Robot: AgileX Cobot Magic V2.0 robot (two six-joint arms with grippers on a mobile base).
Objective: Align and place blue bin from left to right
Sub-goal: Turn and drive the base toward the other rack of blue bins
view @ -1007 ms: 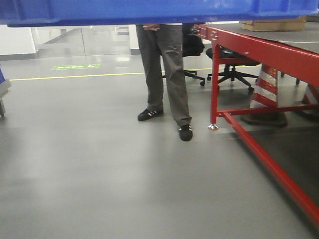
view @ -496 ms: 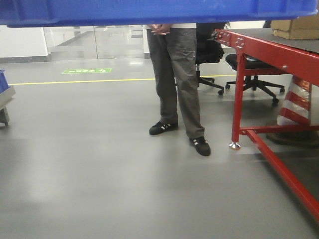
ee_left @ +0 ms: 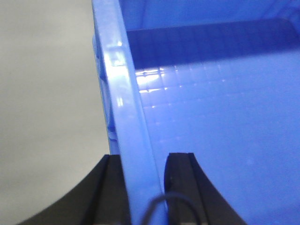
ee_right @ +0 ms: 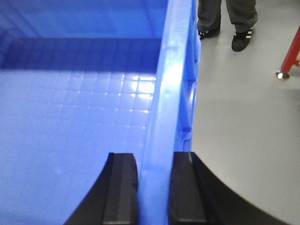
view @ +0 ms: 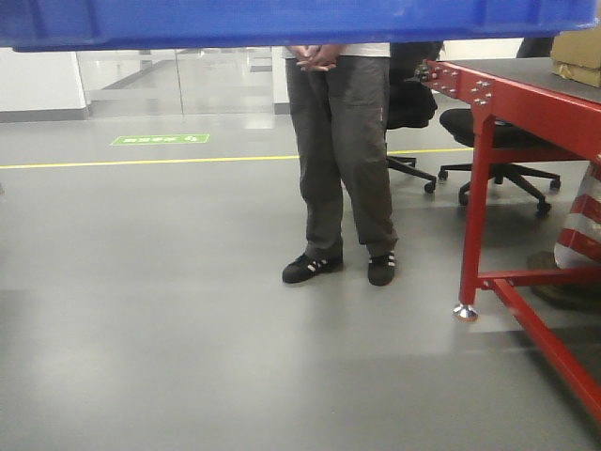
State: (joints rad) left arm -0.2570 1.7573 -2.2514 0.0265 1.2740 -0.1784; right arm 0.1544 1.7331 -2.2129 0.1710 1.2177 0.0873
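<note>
Showing blue bin (ee_left: 211, 117) interior, wrist views only

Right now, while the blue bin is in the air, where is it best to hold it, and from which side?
Grip the blue bin by its two opposite side rims, coming from above: each wall is thin and upright, so one finger goes inside, one outside. The left gripper and right gripper hold it so.

Grey floor (view: 150, 329) with red table (view: 474, 216), office chair (view: 498, 141), person (view: 343, 160).
</note>
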